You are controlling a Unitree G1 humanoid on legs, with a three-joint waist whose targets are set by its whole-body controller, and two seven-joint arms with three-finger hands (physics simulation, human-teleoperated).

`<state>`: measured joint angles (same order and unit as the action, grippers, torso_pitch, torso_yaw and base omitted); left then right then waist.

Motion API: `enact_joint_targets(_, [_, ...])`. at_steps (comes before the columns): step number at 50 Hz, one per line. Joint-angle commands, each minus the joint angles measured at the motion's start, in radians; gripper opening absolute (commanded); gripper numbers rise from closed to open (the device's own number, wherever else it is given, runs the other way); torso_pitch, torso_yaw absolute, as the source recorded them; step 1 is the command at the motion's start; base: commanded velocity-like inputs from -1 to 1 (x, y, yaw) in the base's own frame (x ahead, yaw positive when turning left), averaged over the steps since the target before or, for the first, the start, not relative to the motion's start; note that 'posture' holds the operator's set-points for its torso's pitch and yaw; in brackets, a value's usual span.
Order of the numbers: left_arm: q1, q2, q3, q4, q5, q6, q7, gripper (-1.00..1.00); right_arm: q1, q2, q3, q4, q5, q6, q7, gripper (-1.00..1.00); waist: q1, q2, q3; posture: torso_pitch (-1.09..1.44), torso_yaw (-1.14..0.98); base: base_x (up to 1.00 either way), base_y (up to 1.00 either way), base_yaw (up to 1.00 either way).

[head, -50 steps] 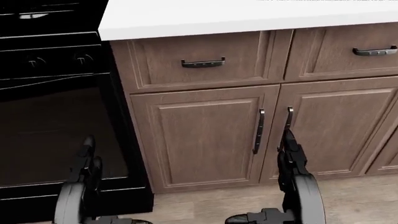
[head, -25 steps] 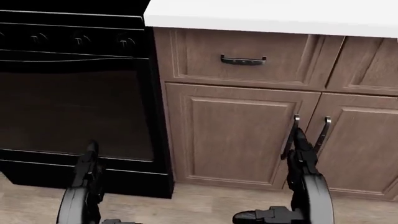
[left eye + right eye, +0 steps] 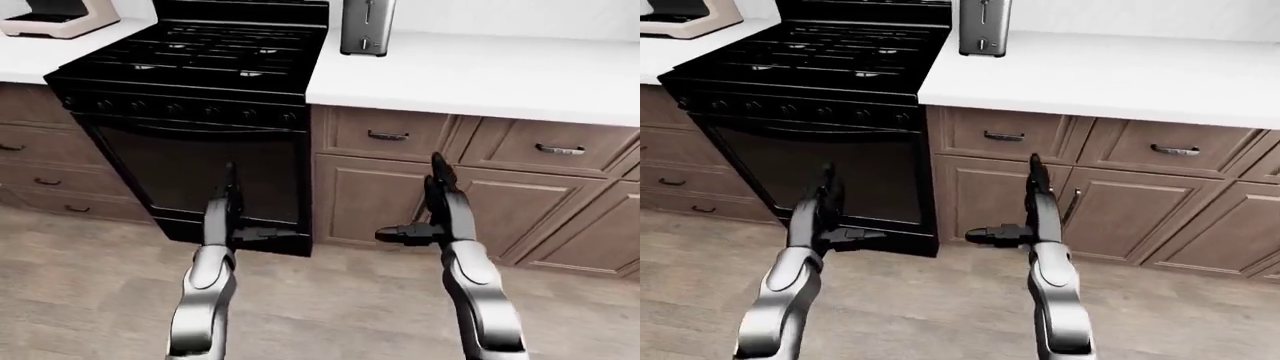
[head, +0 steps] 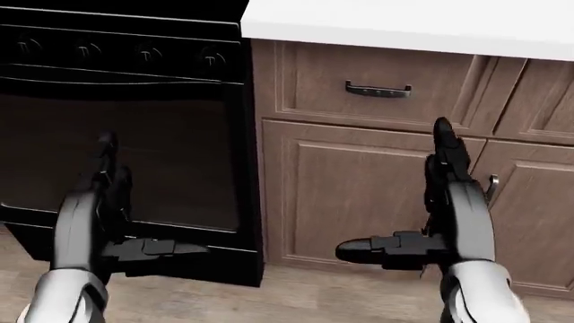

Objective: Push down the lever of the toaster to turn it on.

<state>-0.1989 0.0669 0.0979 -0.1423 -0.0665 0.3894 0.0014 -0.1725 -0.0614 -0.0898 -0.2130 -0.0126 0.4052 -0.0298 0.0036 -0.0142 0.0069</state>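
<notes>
The toaster [image 3: 367, 27] stands upright on the white counter [image 3: 480, 75], at the top of the left-eye view, just beside the right edge of the black stove [image 3: 200, 67]; its top is cut off by the frame. A thin vertical slot with the lever [image 3: 366, 13] runs down its near face, the knob too small to place exactly. Only the eye views show the toaster, the burner grates and, on the counter left of the stove, the base of a beige appliance [image 3: 55, 19]. The head view looks lower, at the oven door [image 4: 116, 155], the knobs, a drawer pull [image 4: 379, 89] and cabinet doors. Both hands hang well below the counter, far from the toaster. The left hand [image 3: 232, 221] and the right hand [image 3: 435, 214] are each open, fingers pointing up and thumb jutting sideways, gripping nothing. Wood floor [image 3: 330, 307] lies beneath.
</notes>
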Motion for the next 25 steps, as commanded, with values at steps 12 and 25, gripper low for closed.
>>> enact_joint_targets(12, [-0.371, 0.109, 0.06, -0.084, -0.124, 0.384, 0.067, 1.0, -0.366, -0.084, -0.033, -0.241, 0.03, 0.486, -0.009, 1.0, 0.002, 0.011, -0.019, 0.0, 0.0, 0.0, 0.0, 0.0])
enact_joint_targets(25, [-0.68, 0.231, 0.103, 0.002, -0.239, 0.556, 0.139, 1.0, -0.682, -0.162, -0.05, -0.168, 0.1, 0.686, -0.05, 1.0, -0.004, 0.011, 0.005, 0.0, 0.0, 0.05, 0.0, 0.0])
